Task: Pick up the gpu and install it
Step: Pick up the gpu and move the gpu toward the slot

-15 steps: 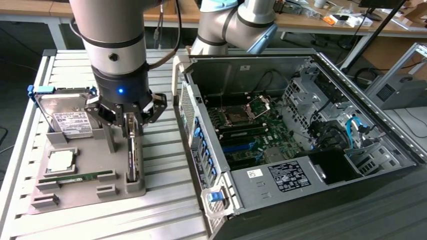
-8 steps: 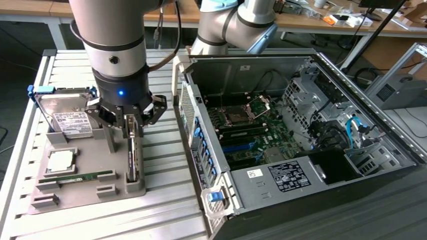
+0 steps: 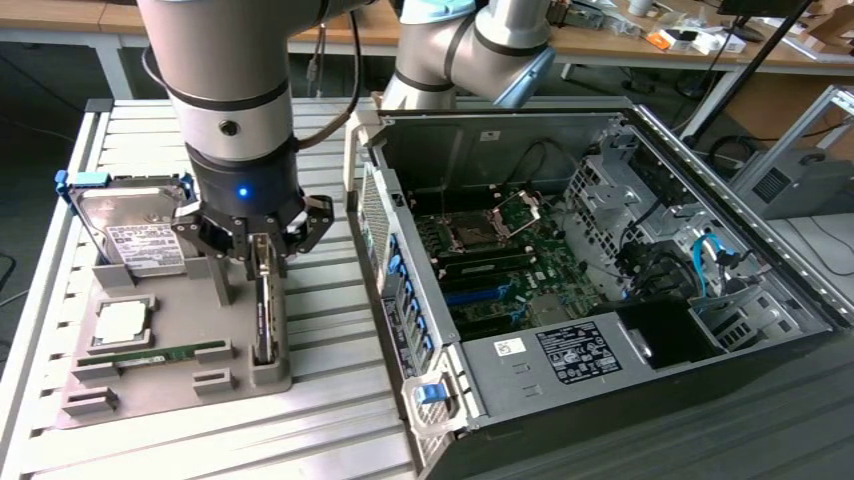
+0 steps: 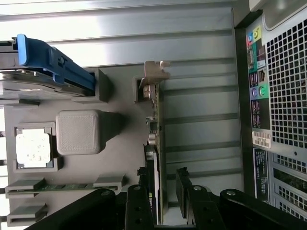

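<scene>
Jaws straddle the upright gpu between hard drive and case.

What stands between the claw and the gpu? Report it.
Nothing visible. The open claw straddles the gpu, which stands on edge in the gray holder, with one finger on either side of the card.

We're in a robotics lab here: industrial robot arm over a slatted metal counter, opened computer case right alongside.
</scene>
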### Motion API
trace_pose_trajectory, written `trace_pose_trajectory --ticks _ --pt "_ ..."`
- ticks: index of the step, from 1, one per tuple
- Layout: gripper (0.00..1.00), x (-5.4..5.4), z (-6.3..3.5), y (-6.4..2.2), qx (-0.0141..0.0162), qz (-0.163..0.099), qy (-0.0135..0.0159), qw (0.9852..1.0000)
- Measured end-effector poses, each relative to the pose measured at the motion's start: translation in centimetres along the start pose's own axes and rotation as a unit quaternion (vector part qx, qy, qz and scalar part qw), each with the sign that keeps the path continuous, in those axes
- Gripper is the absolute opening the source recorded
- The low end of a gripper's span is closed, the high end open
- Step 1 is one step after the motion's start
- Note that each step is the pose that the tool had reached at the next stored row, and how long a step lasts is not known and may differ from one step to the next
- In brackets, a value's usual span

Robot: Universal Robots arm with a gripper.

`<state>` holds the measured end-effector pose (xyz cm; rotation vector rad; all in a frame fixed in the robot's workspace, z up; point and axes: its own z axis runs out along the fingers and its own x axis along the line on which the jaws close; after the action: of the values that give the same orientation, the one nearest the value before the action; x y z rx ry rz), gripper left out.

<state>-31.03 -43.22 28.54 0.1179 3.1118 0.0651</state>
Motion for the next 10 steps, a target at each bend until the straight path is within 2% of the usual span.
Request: trace_pose_trajectory --ticks 10 --pt "0.36 0.01 0.84 -0.17 0.0003 0.000 -0.0001 1.0000"
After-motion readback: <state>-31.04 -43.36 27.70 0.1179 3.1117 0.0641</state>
